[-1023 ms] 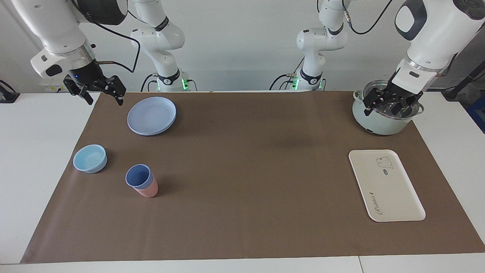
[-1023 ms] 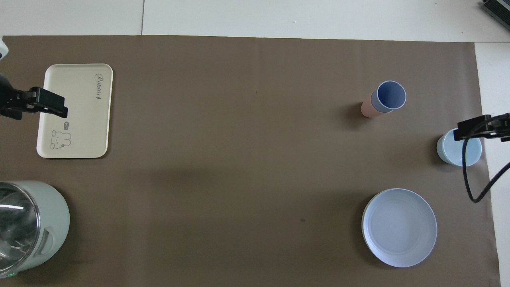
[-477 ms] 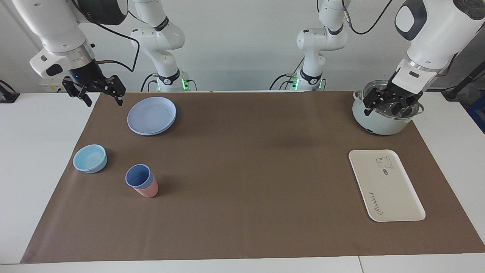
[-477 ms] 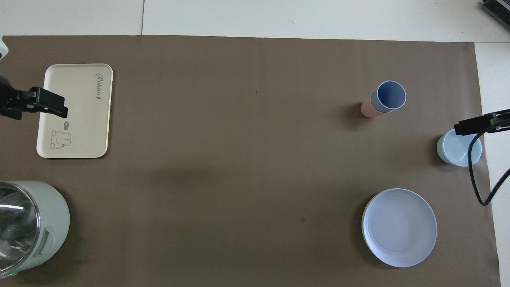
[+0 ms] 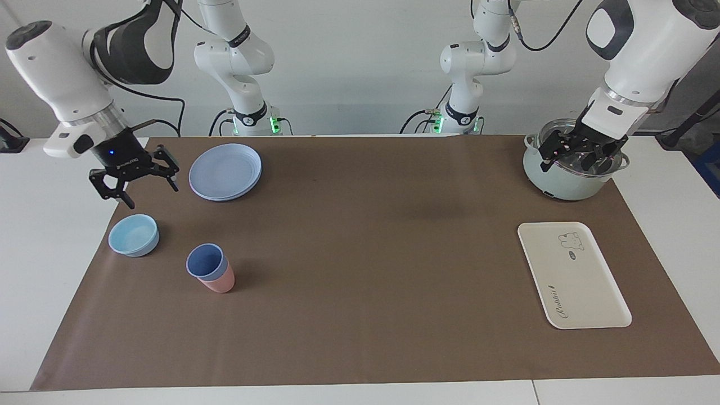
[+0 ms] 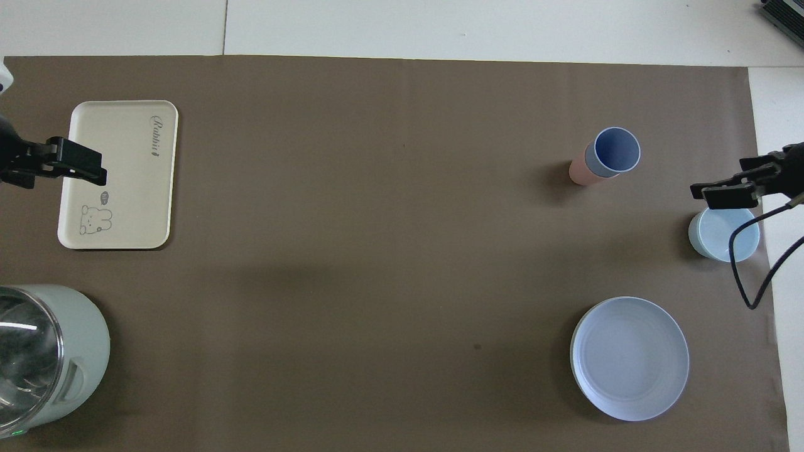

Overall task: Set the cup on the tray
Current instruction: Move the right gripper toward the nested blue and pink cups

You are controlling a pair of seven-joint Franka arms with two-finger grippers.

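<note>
The periwinkle-blue cup (image 5: 204,262) (image 6: 616,150) sits nested in a salmon-pink tumbler (image 5: 221,283) (image 6: 578,172) on the brown mat, toward the right arm's end. The cream tray (image 5: 573,275) (image 6: 117,175) with the bear drawing lies toward the left arm's end, with nothing on it. My right gripper (image 5: 153,197) hangs open and holds nothing. It is over the mat's edge near the light-blue bowl, apart from the cup. My left gripper (image 5: 575,163) waits open over the tray.
A light-blue bowl (image 5: 134,235) (image 6: 723,234) stands beside the cup near the mat's edge. A round blue plate (image 5: 225,171) (image 6: 629,358) lies nearer the robots. A pale green pot (image 5: 571,169) (image 6: 44,355) with a glass lid stands nearer the robots than the tray.
My right gripper has come down and swung a little, still near the light-blue bowl. The left arm, cup and tray have not moved.
</note>
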